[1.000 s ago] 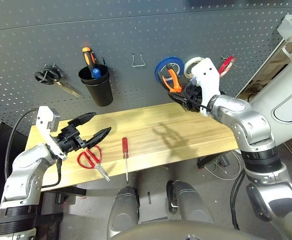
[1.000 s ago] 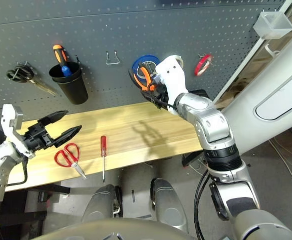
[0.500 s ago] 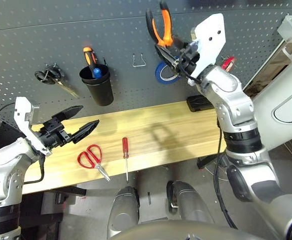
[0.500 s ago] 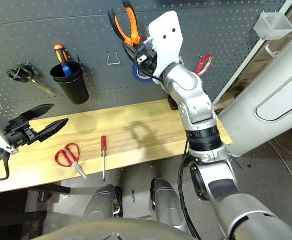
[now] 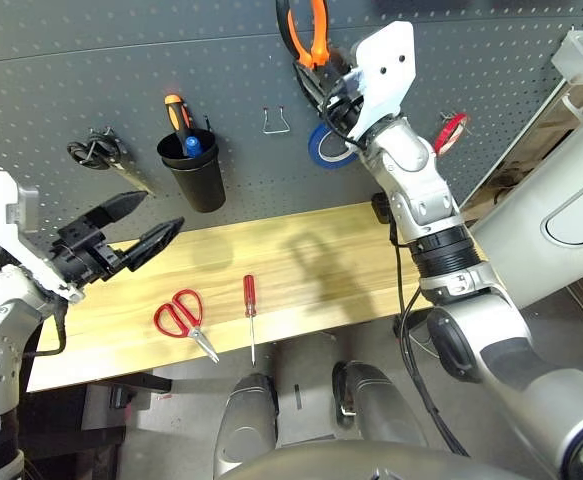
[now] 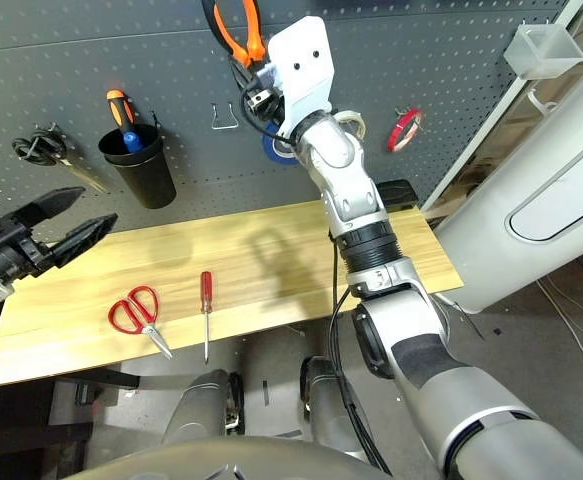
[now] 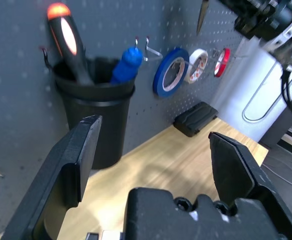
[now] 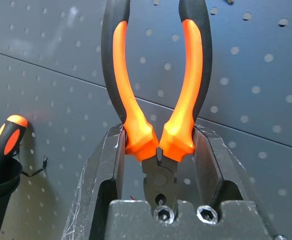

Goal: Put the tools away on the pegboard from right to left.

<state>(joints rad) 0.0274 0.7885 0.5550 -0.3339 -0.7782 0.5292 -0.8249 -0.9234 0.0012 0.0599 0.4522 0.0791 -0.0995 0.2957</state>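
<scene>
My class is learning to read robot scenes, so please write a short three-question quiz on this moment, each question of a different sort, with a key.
1. True or false: the right gripper is shut on the pliers, holding them up in front of the pegboard.
2. Which red-handled tools lie on the table?
A. scissors and screwdriver
B. pliers and hammer
C. wrench and knife
3. Fill in: the left gripper hangs over the table's left end with its fingers ____.

Key: 1 true; 2 A; 3 open.
</scene>
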